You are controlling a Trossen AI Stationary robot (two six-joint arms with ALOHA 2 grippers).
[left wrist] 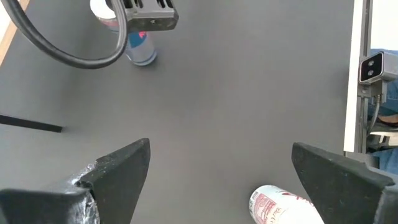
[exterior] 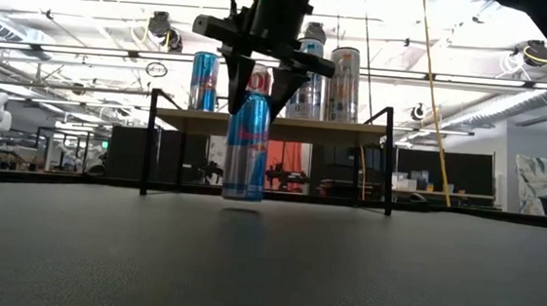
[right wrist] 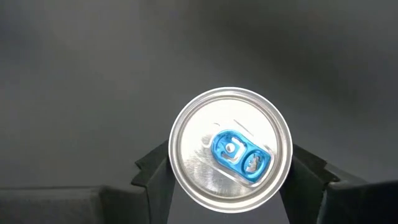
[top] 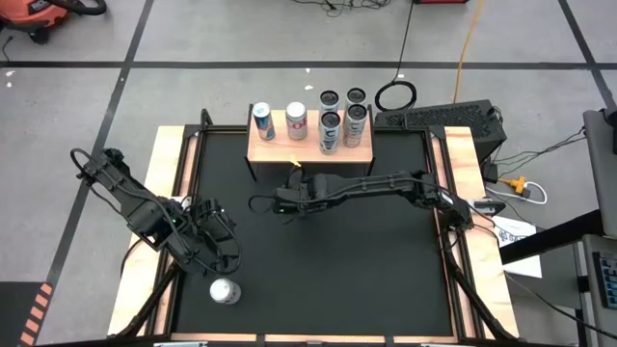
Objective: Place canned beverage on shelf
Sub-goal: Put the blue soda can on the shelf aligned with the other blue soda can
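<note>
The blue can (exterior: 246, 146) is held upright just above the middle of the black table (top: 337, 260), in front of the shelf (top: 280, 150) and apart from it. In the low view its base sits just above the tabletop. The right gripper (exterior: 256, 81) comes down from above with its fingers clamped on the can's upper sides; the right wrist view shows the silver lid with its blue tab (right wrist: 239, 157) between the two fingers.

The shelf stands at the far edge of the table. Two cans (top: 263, 120) stand on its left part and four cans (top: 330, 131) cluster on its right part, all upright.

The left gripper (top: 217, 253) hangs over the near left part of the table, fingers spread apart. A white can (top: 225, 290) stands just beside it, nearer the front edge.
</note>
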